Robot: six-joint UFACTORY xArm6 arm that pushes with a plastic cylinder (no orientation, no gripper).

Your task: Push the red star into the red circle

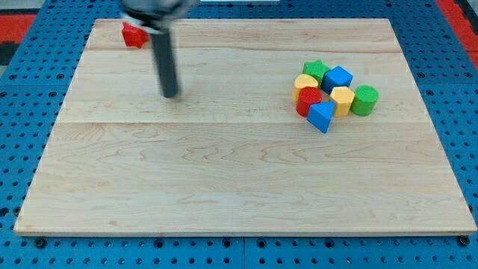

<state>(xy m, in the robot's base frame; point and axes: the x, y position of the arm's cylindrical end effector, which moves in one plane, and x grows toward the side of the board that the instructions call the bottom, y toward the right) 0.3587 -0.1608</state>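
Note:
The red star (134, 34) lies near the board's top left corner. The red circle (308, 99) sits in a tight cluster of blocks at the view's right. My tip (172, 95) is on the board below and to the right of the red star, apart from it, and far to the left of the cluster. The rod rises up out of the view's top.
The cluster also holds a green star (315, 71), a blue cube (338, 78), a yellow block (305, 82), a yellow hexagon (342, 99), a green cylinder (365, 99) and a blue block (322, 115). The wooden board (224, 187) lies on a blue pegboard.

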